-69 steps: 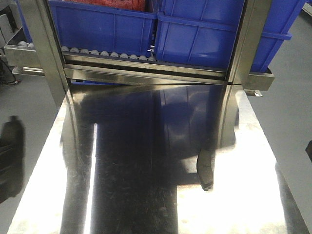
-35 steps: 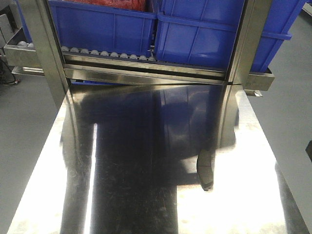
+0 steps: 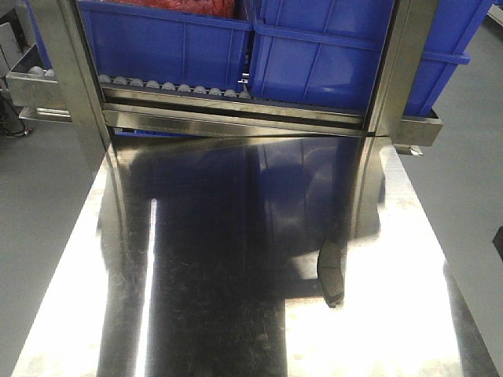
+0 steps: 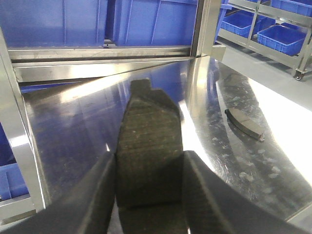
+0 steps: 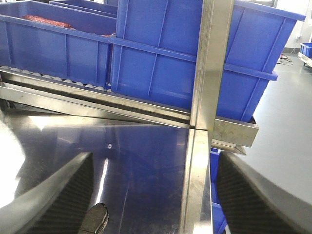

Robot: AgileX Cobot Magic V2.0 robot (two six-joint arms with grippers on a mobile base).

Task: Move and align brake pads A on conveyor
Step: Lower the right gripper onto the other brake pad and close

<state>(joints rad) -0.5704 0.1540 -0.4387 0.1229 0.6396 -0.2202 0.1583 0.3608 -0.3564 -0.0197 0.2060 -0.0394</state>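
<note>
One of the brake pads A (image 4: 148, 122), dark with a rough grey face, stands on end between the fingers of my left gripper (image 4: 150, 163), which is shut on it above the steel table. A second brake pad (image 4: 243, 123) lies flat on the table to its right; in the front view this pad (image 3: 332, 275) sits right of centre. My right gripper (image 5: 156, 195) is open over the table, and the same pad (image 5: 95, 222) shows beside its left finger (image 5: 63, 200). Of the two grippers, only the right one's edge appears in the front view. The conveyor is out of view.
The shiny steel table (image 3: 220, 236) fills the front view, its right edge (image 3: 428, 236) bordering grey floor. Blue bins (image 3: 165, 39) sit on a roller rack (image 3: 173, 85) at the table's far end. A steel post (image 5: 207, 63) rises in front of the right gripper.
A dark shape at the left edge of the front view one second ago has left that view. The pad on the table has not moved.
</note>
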